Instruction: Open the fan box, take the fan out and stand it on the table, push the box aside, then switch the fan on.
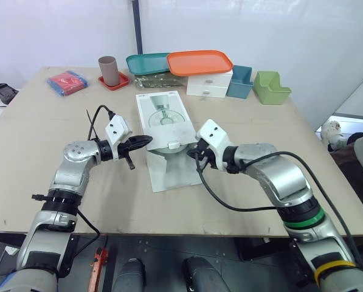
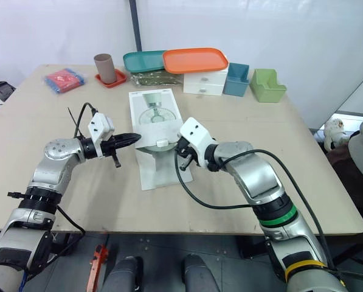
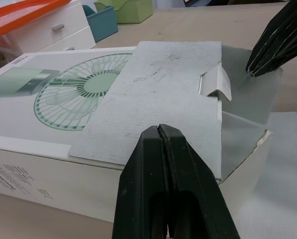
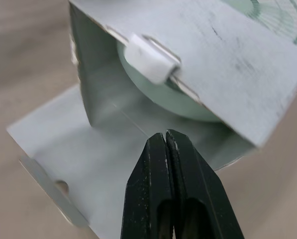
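The white fan box (image 1: 162, 111), printed with a green fan, lies flat in the middle of the table. Its near end is open: one flap (image 1: 169, 135) is folded back over the top and a longer flap (image 1: 174, 171) lies on the table. Inside the opening the pale green fan (image 4: 155, 92) shows beneath a white tab (image 4: 150, 62). My left gripper (image 1: 147, 139) is shut and empty, its tip at the left corner of the open end. My right gripper (image 1: 191, 148) is also shut and empty, pointing into the opening from the right corner.
Along the far edge stand a brown cup (image 1: 109, 70) on a red coaster, a teal tray (image 1: 147, 63), an orange tray (image 1: 199, 62) on white drawers (image 1: 209, 84), a teal bin (image 1: 240, 82) and a green bin (image 1: 270, 88). A red packet (image 1: 67, 82) lies far left.
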You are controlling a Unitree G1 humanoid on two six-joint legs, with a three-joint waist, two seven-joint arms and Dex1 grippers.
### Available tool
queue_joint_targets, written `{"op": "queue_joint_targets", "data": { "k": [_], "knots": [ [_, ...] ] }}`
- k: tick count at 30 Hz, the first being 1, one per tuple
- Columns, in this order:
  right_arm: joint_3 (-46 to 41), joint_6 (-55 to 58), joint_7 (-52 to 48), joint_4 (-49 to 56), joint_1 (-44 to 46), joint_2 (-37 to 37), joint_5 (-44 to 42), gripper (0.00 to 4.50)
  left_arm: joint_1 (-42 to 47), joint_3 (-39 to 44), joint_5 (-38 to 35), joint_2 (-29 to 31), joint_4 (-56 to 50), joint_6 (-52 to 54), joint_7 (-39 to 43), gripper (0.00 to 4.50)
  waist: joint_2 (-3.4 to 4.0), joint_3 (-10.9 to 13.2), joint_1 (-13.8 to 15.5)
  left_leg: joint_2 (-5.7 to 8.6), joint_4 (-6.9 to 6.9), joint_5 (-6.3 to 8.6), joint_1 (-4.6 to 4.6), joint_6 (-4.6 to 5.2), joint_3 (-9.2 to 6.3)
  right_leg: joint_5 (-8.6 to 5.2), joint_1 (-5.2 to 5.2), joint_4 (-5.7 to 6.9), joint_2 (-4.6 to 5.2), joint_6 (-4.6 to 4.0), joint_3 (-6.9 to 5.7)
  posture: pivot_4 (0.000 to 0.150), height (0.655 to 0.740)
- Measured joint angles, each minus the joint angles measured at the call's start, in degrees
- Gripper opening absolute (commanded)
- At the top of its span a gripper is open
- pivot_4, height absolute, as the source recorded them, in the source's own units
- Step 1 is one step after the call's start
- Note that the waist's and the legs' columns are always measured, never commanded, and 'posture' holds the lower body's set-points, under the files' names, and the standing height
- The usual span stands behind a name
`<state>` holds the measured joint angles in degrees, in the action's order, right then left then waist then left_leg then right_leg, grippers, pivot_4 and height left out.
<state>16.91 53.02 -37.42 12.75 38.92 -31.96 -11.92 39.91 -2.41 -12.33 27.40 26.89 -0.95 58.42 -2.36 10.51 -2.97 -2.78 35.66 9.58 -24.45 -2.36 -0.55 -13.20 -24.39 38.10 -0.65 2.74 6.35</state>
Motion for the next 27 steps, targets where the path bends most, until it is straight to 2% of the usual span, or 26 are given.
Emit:
{"op": "queue_joint_targets", "data": {
  "k": [4,9,12,18,27],
  "knots": [
    [-0.19,0.05,-0.63,-0.11,-1.38,-2.76,0.47,0.03,0.04,0.04,0.02,0.02,0.29,-0.48,0.41,0.07,0.01,0.0,0.03,0.0,-0.03,0.0,0.0,0.0,0.01,-0.01,-0.03,0.0,-0.01,-0.01,0.01,0.15,0.74],
    [-0.32,-2.49,-0.51,-3.06,-1.41,-2.69,1.72,0.03,0.15,-0.02,0.04,0.0,0.54,-0.56,0.51,0.07,0.0,0.0,0.03,0.0,-0.01,0.0,0.01,0.0,0.02,0.0,0.0,-0.01,-0.01,0.0,0.01,0.15,0.74],
    [-0.47,-5.06,2.96,-10.31,-0.65,0.69,4.47,0.03,0.1,0.0,0.08,0.0,0.45,-0.5,0.48,0.07,0.0,0.0,0.02,0.0,0.0,0.0,0.01,0.0,0.04,0.02,-0.02,-0.01,0.0,0.0,0.02,0.15,0.74],
    [-0.49,-9.78,5.4,-16.84,0.38,3.39,7.56,0.03,-0.69,0.04,0.18,0.08,-1.05,-0.29,0.32,0.07,0.0,0.0,0.03,0.01,-0.04,0.0,-0.02,0.0,0.04,0.06,-0.02,-0.02,0.0,0.19,0.02,0.15,0.74],
    [-1.29,-14.95,6.27,-22.04,1.9,6.88,9.35,0.03,-2.26,0.57,0.16,0.44,-2.95,0.17,-0.87,0.07,0.01,0.0,0.0,0.0,-0.08,0.0,0.01,0.0,0.03,0.08,-0.02,-0.01,-0.02,0.19,0.03,0.15,0.74]
  ]
}}
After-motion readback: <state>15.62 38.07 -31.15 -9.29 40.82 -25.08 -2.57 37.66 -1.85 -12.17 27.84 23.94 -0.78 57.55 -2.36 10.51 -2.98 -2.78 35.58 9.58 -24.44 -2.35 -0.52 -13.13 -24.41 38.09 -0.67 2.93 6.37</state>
